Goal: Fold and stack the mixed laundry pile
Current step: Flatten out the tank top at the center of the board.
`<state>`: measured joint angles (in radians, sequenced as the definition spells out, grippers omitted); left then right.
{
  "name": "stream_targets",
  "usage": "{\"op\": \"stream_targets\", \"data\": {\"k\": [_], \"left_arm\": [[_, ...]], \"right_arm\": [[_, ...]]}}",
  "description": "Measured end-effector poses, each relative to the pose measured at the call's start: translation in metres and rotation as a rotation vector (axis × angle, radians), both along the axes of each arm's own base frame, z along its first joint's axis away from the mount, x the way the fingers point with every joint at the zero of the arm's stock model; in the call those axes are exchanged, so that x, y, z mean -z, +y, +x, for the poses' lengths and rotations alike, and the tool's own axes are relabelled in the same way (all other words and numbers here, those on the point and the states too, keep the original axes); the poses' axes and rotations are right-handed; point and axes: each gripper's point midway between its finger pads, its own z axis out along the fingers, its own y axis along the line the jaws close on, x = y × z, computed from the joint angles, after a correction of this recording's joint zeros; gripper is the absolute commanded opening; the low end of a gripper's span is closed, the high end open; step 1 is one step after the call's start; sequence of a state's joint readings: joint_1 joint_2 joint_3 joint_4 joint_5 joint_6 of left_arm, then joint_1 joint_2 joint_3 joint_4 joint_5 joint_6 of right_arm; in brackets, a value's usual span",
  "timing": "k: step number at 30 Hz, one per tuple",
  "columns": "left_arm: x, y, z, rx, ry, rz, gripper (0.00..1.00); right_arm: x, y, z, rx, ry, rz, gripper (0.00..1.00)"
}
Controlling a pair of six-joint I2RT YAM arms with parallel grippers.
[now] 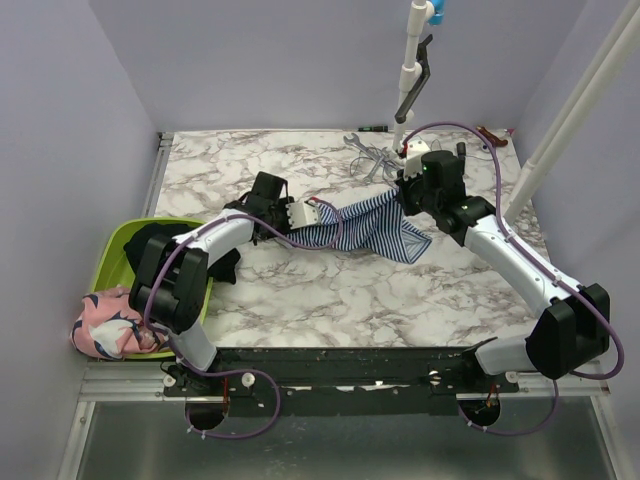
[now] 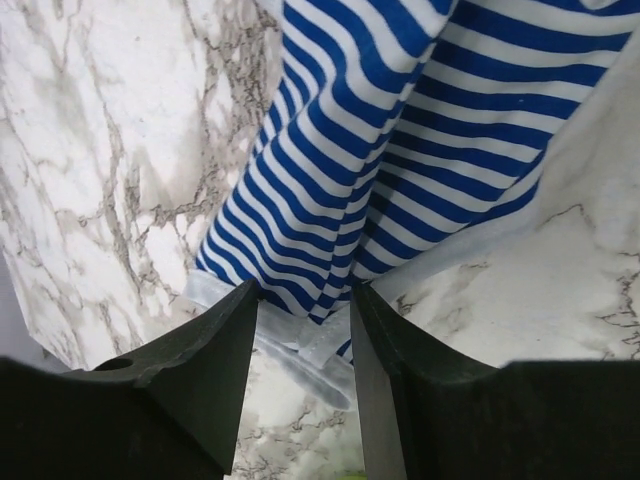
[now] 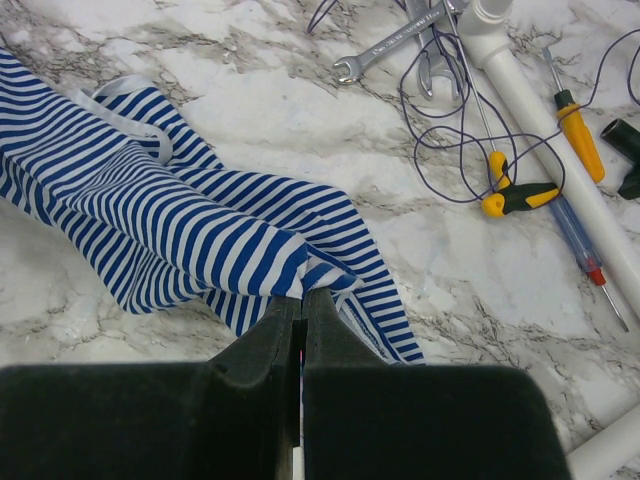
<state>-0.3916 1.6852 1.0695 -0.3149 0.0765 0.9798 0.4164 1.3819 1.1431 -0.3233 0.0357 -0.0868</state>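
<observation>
Right fingers are clamping the limp striped garment while left fingers, apart, are straddling its hem, the looser hold.

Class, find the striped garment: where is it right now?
In the top view, the striped garment lies mid-table between the left hand and the right hand, right of the green basin.

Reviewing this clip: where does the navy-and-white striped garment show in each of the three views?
Top external: striped garment mid-table, slightly right of centre.
Left wrist: fills the upper middle, white-trimmed corner between the parted jaws.
Right wrist: left half, one edge pinched in the shut jaws.
Shared landmark: the marble tabletop.
</observation>
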Motion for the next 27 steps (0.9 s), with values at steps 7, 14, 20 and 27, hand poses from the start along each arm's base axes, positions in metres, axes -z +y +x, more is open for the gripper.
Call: {"op": "stream_targets", "data": {"k": [7,14,20,27], "left_arm": [[-0.016,0.004,0.018,-0.032,-0.055,-0.012,0.37],[-0.023,0.001,0.032,-0.058,-0.068,-0.032,0.0],[-0.022,0.001,0.032,-0.092,-0.061,-0.049,0.0],[-0.057,0.022,0.059,-0.291,-0.132,-0.153,0.0]], "right_arm": [[0.0,0.0,0.0,0.0,0.0,0.0,0.01],[0.0,0.0,0.0,0.0,0.0,-0.001,0.01],[0.0,0.0,0.0,0.001,0.0,-0.001,0.01],[-0.003,0.002,0.01,0.007,-0.003,0.002,0.01]]}}
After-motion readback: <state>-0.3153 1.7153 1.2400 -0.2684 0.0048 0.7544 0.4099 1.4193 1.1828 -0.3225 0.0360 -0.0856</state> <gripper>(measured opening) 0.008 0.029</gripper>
